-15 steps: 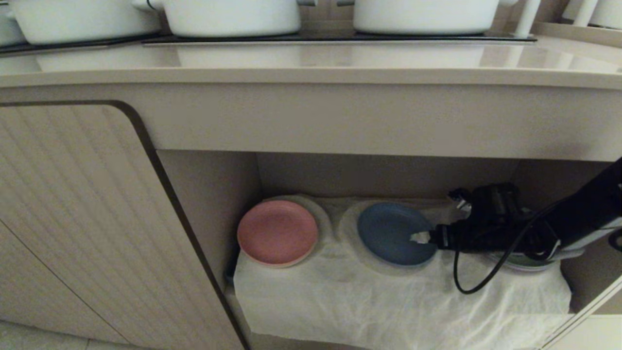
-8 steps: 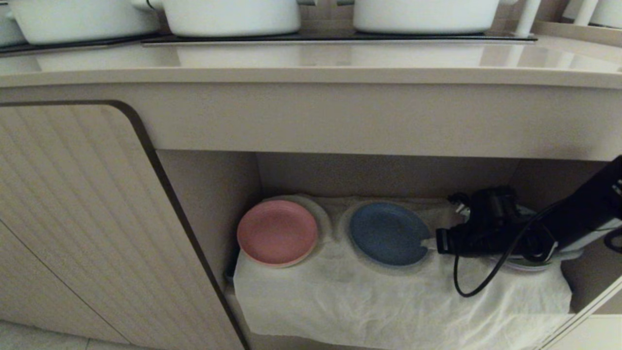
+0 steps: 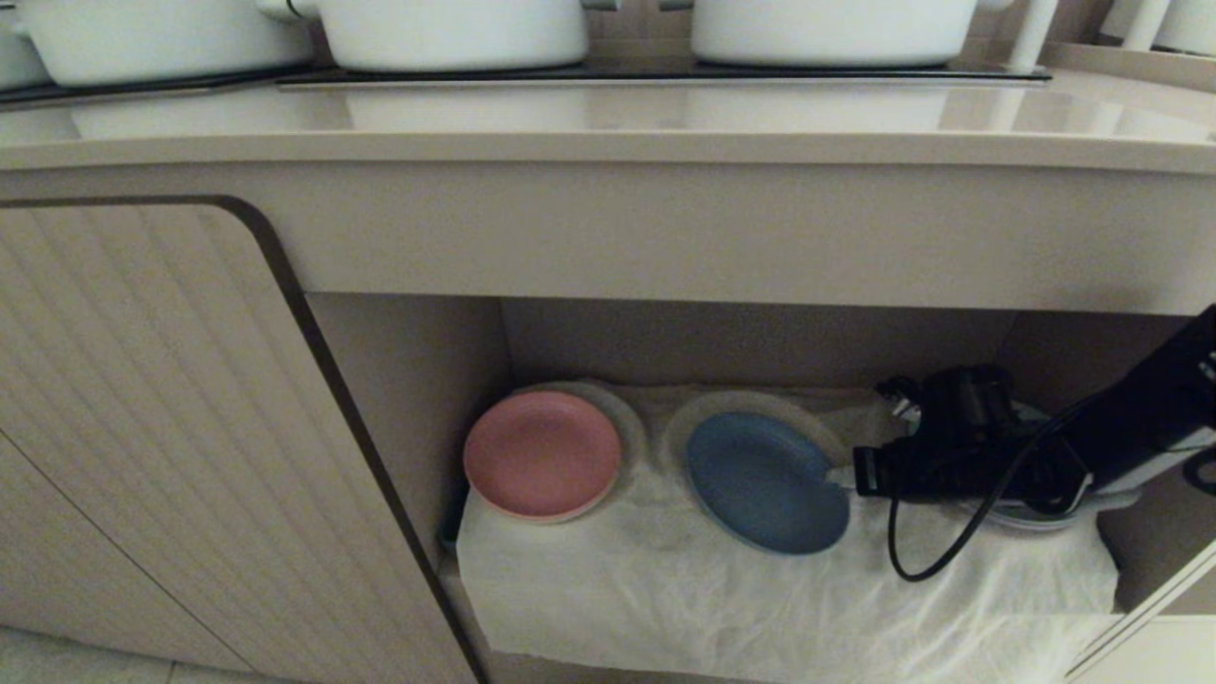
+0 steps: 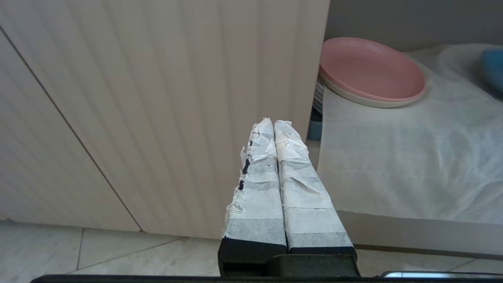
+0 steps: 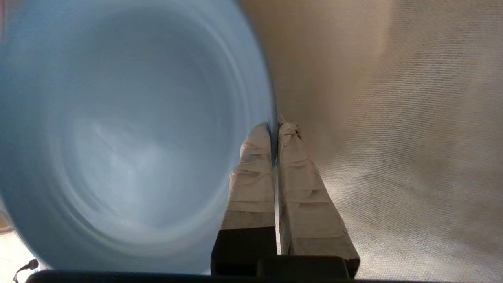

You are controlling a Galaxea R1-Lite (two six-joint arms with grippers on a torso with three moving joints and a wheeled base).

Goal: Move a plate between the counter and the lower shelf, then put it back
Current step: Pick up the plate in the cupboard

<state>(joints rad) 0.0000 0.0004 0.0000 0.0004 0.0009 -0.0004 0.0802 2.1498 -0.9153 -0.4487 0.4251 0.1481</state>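
**Operator A:** Report right gripper (image 3: pixel 836 472) state.

**Operator B:** I read the taped fingers (image 5: pixel 253 173) as clamped on the right-hand rim of the round matte light-blue plate (image 3: pixel 768 482). The wrist view shows the rim pinched between the two pads, with no gap. The arm reaches in from the right side of the recess.

**Operator A:** Plate location?

**Operator B:** Inside the open beige lower shelf (image 3: pixel 418 380), over the wrinkled white cloth liner (image 3: pixel 722 594). I see it tilted, its near edge hanging forward of the round mound behind it. The round pink plate (image 3: pixel 541 455) lies apart to its left, close to the shelf's left wall.

**Operator A:** Clearance?

**Operator B:** The underside of the long beige counter (image 3: pixel 608 123) caps the recess above. The cloth in front of the blue plate is free up to the shelf's front edge. A black cable (image 3: pixel 936 541) loops down below the gripper.

**Operator A:** Left gripper (image 4: pixel 274 124)?

**Operator B:** Closed on nothing, parked before the ribbed cabinet door (image 4: pixel 157 98).
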